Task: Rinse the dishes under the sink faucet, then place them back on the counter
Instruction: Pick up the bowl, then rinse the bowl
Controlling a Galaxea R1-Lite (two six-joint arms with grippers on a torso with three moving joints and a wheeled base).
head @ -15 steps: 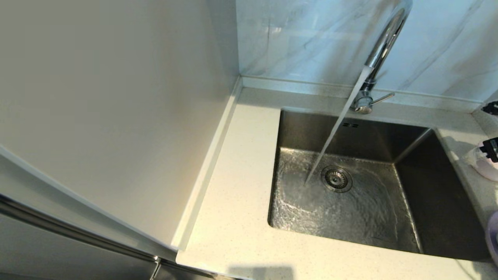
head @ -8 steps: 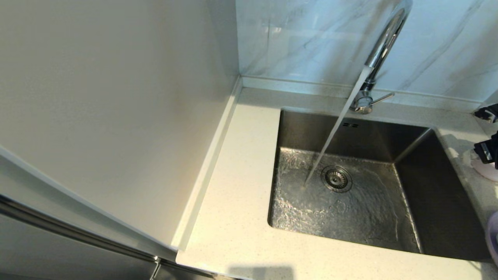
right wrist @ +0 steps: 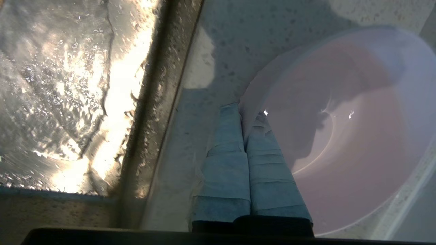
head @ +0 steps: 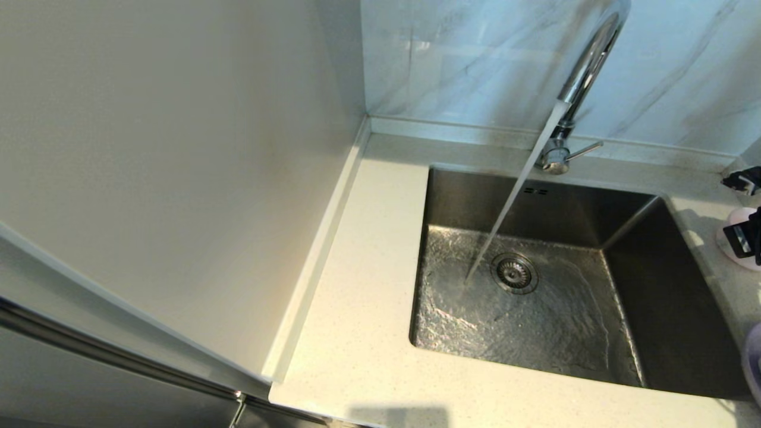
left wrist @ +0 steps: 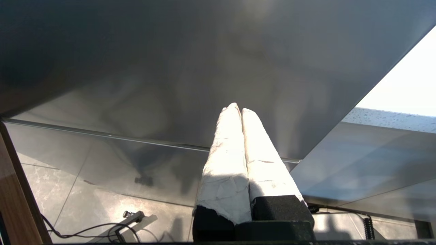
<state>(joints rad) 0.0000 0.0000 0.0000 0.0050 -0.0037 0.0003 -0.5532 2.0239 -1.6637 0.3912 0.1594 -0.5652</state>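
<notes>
Right wrist view: the taped fingers [right wrist: 224,149] of the right gripper [right wrist: 242,114] are seen pressed together on the near rim of the pink bowl [right wrist: 344,136], one finger outside the wall and one inside, so the rim is pinched between them; such a rim grip is judged to leave the bowl's hollow free to be turned under the water; the bowl sits on the counter [right wrist: 218,68] just beside the sink [right wrist: 68,85], a short carry from the stream. In the head view the gripper is glimpsed only at the right edge, over the bowl [head: 732,249]; water is seen running from the faucet [head: 585,71] into the basin beside the drain [head: 513,272], presumably turned on ahead of the rinsing; a lavender plate-bowl [head: 754,362] is just visible on the counter further forward; no spoon can be made out. The left gripper [left wrist: 241,109] is parked off to the side of the worktop, its fingers clenched on nothing.
</notes>
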